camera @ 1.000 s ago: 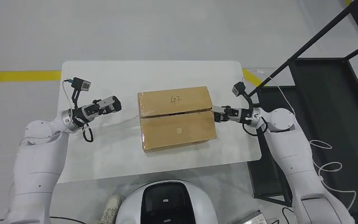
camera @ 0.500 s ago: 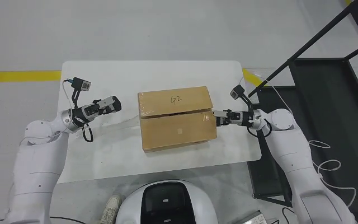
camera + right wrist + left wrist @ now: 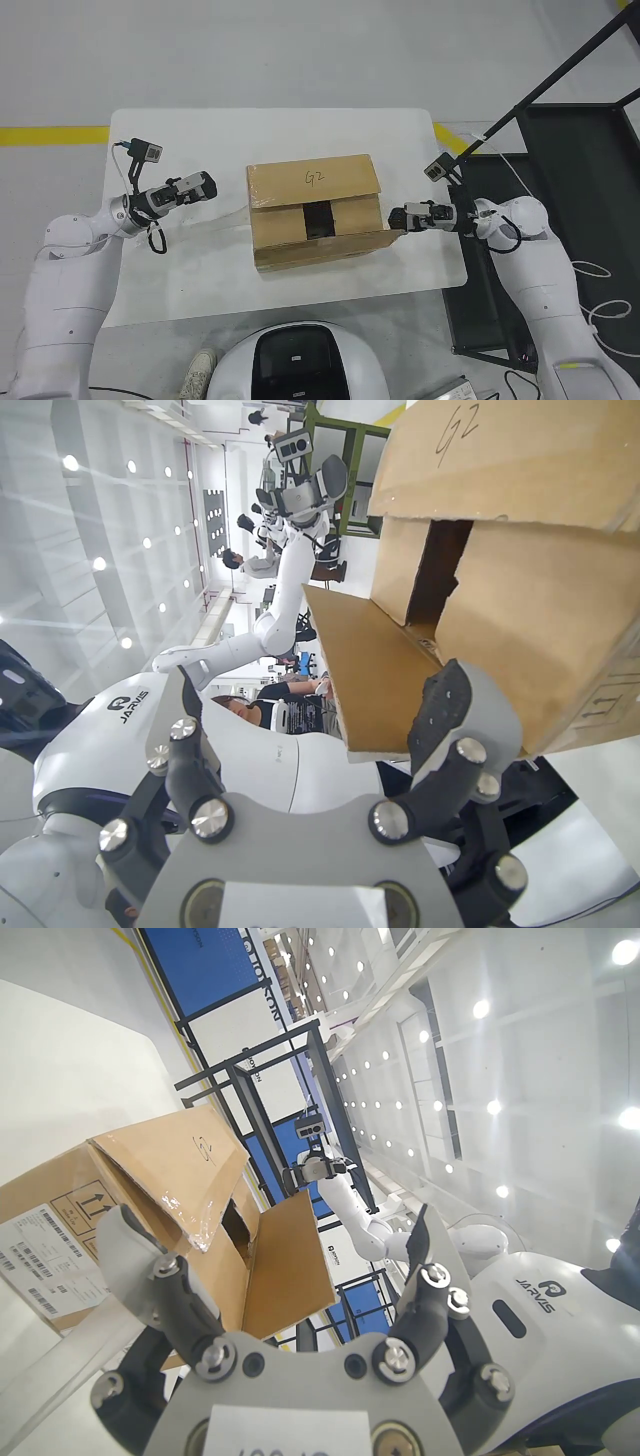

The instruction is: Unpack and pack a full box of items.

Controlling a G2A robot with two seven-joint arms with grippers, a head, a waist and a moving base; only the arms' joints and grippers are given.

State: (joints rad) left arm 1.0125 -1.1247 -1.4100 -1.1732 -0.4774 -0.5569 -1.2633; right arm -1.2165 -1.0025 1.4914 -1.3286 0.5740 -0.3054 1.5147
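cardboard box (image 3: 312, 180) on white surface (image 3: 180, 280), one flap (image 3: 370, 660) part-open; left hand (image 3: 206, 185) spread, right hand (image 3: 396, 217) spread beside flap.

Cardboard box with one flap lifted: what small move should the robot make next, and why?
Probably the right gripper should fold the near flap fully outward and down. That flap stands only partly raised, its edge between the open fingers; a dark opening shows beneath, and the far flap covers its half.
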